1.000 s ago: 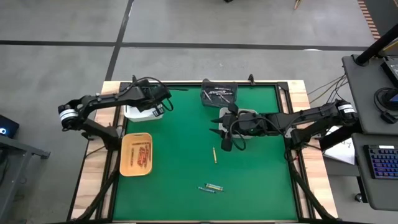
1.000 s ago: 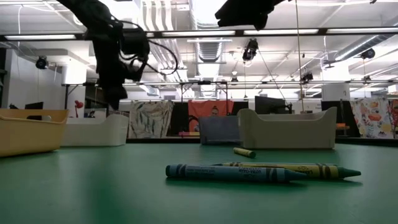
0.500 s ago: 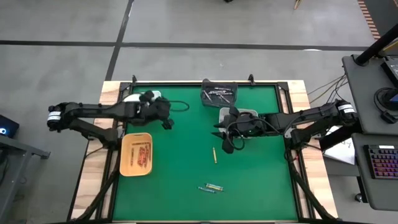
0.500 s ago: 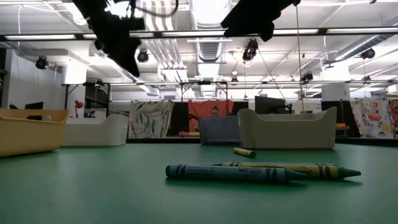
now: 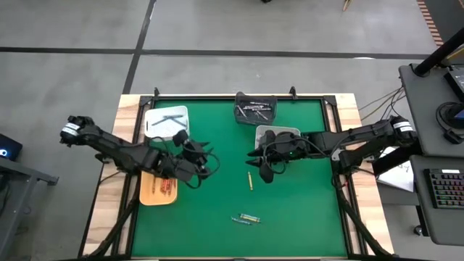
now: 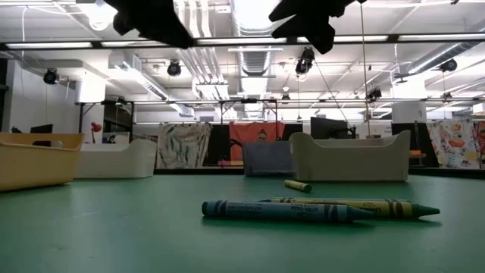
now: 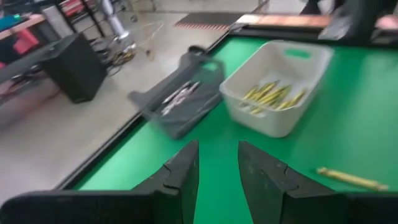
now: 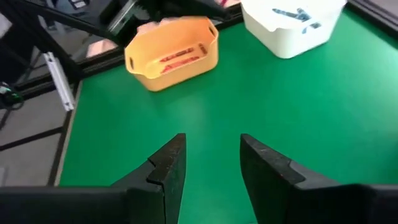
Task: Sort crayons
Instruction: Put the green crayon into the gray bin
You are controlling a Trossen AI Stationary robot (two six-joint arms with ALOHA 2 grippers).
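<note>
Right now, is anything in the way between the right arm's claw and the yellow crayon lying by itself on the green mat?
Nothing visible is. The right gripper hangs above the mat, jaws open and empty, and the lone yellow crayon lies just beside it on bare green table. The left gripper is off to the other side, not between them.

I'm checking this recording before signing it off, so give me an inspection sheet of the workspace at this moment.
Surface: green mat on a wooden table.
Job's things: three loose crayons, a yellow crayon mid-mat, plus a blue crayon and a green-tipped crayon side by side near the front edge. Sorted ones lie in the orange tray, white tray, grey tray and cream tray.
Clutter: nothing seen.
Grippers: left tool open, empty, beside the orange tray; right tool open, empty, near the yellow crayon.
Cables: black cable along the right arm.
Surroundings: keyboard on a side desk.
</note>
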